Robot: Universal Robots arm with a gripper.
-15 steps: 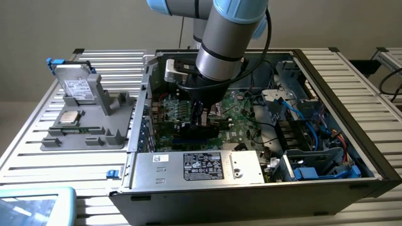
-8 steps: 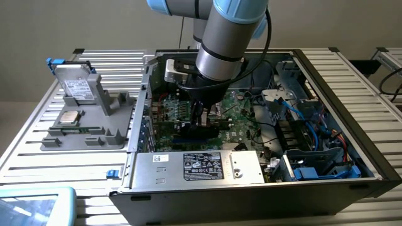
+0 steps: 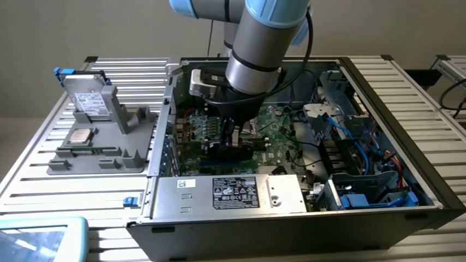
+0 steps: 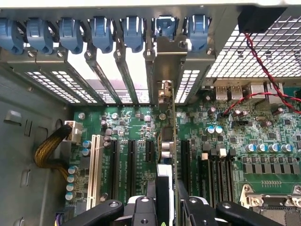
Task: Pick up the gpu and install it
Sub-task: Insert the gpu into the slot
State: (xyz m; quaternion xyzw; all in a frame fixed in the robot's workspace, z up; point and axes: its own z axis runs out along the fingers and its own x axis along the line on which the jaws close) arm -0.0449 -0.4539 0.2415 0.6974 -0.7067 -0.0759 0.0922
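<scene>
Closest to the wrist camera, the gripper [image 4: 165, 207] has its two black fingers [image 4: 151, 197] closed on the gpu [image 4: 170, 141], pinching the thin card edge-on between them. That card stands upright over the motherboard [image 4: 263, 141], in line with a slot among the black expansion slots [image 4: 129, 162]; whether it is seated fully I cannot tell. Its silver end bracket [image 4: 164, 70] stands against the case's rear slot openings, under a row of blue retention clips [image 4: 101, 33].

Seen from the exterior view, the arm [image 3: 258, 54] reaches steeply down into the open computer case [image 3: 407, 109], wrist pointing almost straight at the board, and the gripper [image 3: 231, 141] sits low in the middle; the card itself is hard to make out there, being dark and partly behind the fingers. Near the case's front edge lies the silver power supply [image 3: 240, 194] with its label. To the exterior view's left, well apart on the slatted table [image 3: 29, 185], a grey holder [image 3: 102, 147] carries a silver hard drive [image 3: 89, 101] standing upright and a processor [image 3: 78, 136] lying flat.
</scene>
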